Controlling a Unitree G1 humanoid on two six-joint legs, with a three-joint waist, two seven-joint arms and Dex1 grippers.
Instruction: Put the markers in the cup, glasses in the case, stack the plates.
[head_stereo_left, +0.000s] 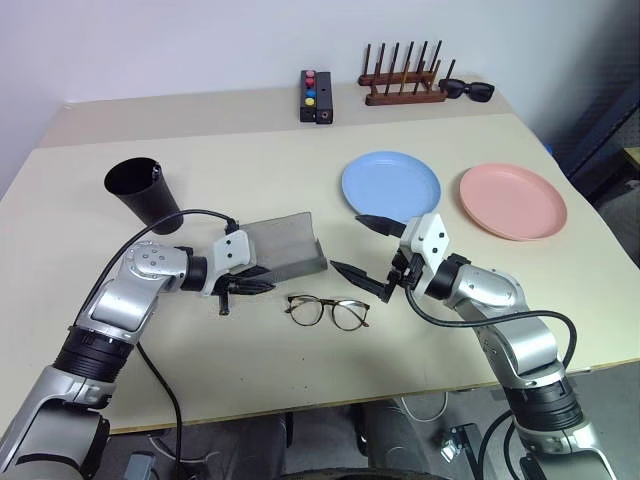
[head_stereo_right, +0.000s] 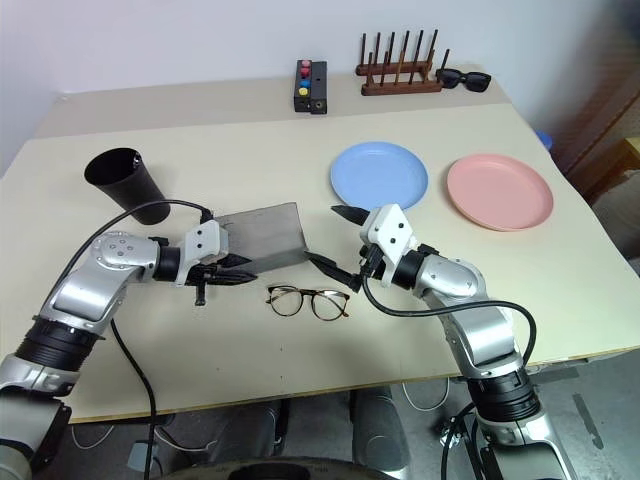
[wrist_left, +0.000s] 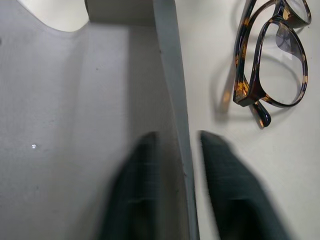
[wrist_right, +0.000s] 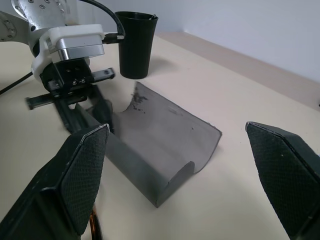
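My left gripper (head_stereo_left: 250, 286) straddles the open grey case's (head_stereo_left: 290, 250) near wall, fingers parted, steadying it; my right gripper (head_stereo_left: 367, 250) waits wide open above the glasses (head_stereo_left: 328, 311).

Open grey case (wrist_right: 160, 150) on table (wrist_right: 260, 100), left end effector (wrist_right: 82, 112) at its edge; black cup (wrist_right: 136, 45) behind
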